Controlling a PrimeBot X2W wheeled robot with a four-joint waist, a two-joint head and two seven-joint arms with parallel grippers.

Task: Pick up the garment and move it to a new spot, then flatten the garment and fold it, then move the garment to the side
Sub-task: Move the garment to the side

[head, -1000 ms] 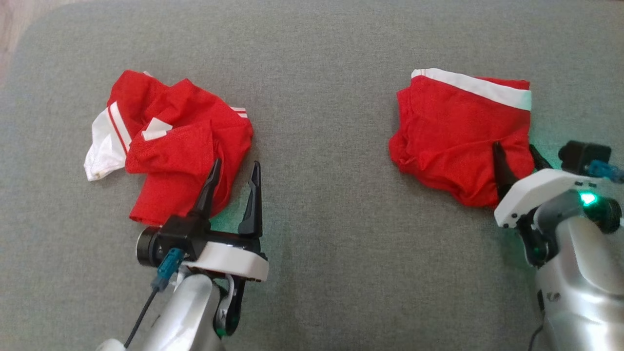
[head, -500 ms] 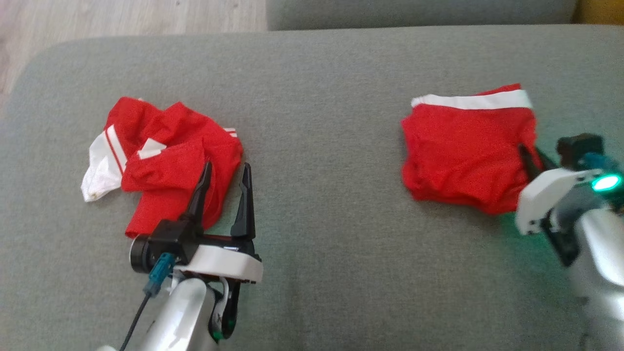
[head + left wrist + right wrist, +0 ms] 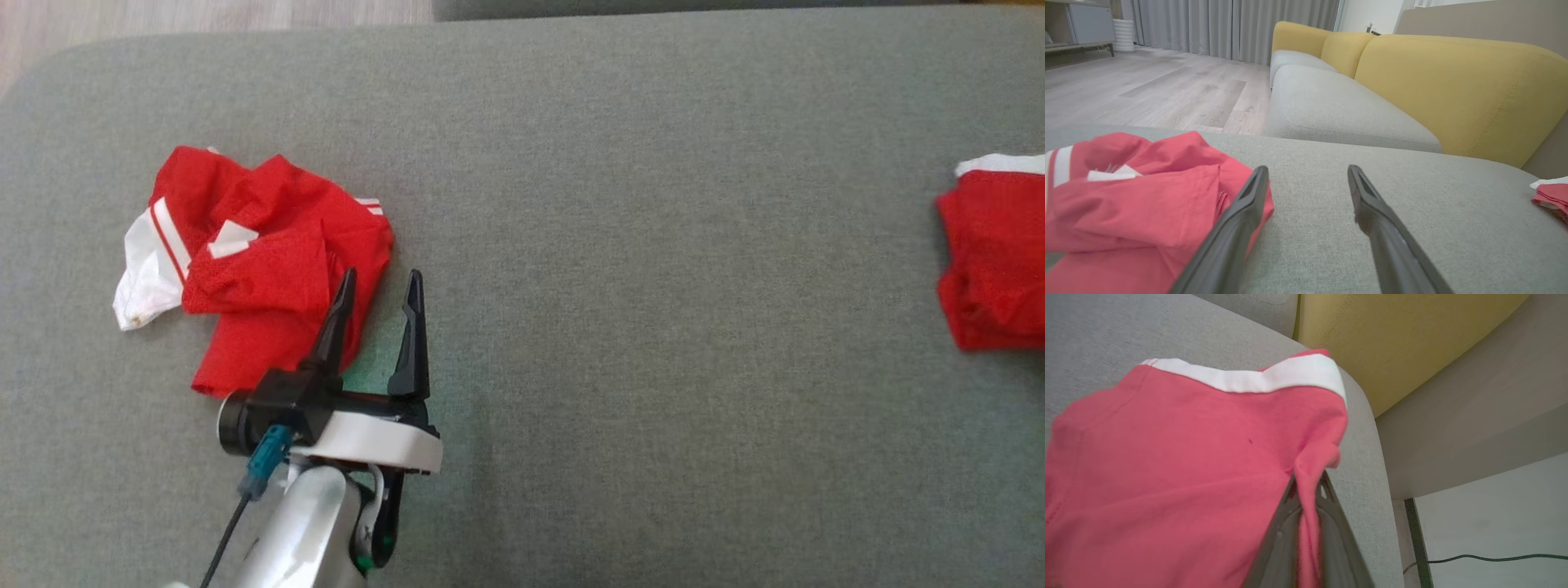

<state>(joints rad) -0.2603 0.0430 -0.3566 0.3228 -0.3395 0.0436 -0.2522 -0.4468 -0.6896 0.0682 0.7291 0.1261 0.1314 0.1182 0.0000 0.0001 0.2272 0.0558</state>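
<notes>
Head view is showing a grey cushion (image 3: 637, 245) with two pieces of red clothing lying well apart on it. The folded red garment (image 3: 992, 253), with a white band along its far edge, is sitting at the robot's far right and is cut off by the frame. A crumpled red garment (image 3: 261, 261) with white stripes and a white panel is lying on the robot's left.

The left gripper (image 3: 381, 275) is hovering at the near right edge of the crumpled red garment with its two dark fingers standing wide apart and holding nothing. One finger is reaching over the red cloth and the other over bare cushion. From the left wrist camera, the left gripper (image 3: 1307, 169) is pointing across the cushion towards a yellow backrest (image 3: 1453, 90). The crumpled red garment (image 3: 1126, 196) is lying beside its left finger, and a corner of the folded red garment (image 3: 1551, 196) is peeking in at the right edge. A wooden floor (image 3: 1147, 85) and grey curtains (image 3: 1229, 24) are showing beyond.

From the right wrist camera, the right gripper (image 3: 1308, 484) is closing tight on a pinched-up ridge at the near right corner of the folded red garment (image 3: 1180, 465). The cloth is running down between its fingers. That garment is lying near the rounded corner of the cushion, and a thin cable (image 3: 1494, 558) is trailing on the pale floor below.
</notes>
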